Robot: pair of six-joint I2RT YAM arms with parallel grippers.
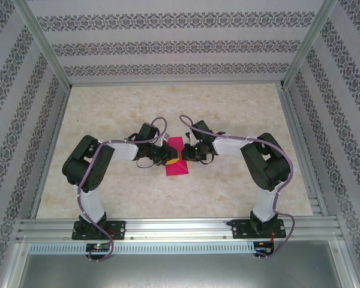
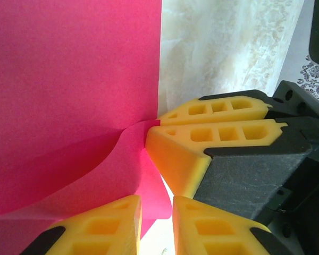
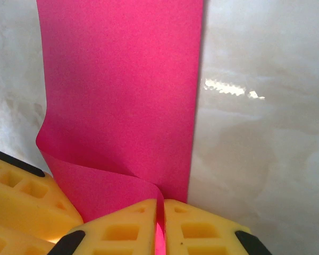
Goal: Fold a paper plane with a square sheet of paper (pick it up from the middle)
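Here, on the left, the left pincer [image 2: 155,204] is seen narrowly parted, with a raised flap of the square sheet of paper [image 2: 69,79] standing in the gap rather than plainly nipped. The sheet is laid at the middle of the counter [image 1: 228,108], flat over most of its face and curled up where the two pincers meet. On the right, the right pincer [image 3: 160,204] is shut on that lifted edge, tip to tip with its neighbour. For a clean fold, the flap should probably be clamped by the left before anything is carried over. The edges should be matched first and the crease then pressed down. No pull should be made between grips so close, lest the thin paper be torn.
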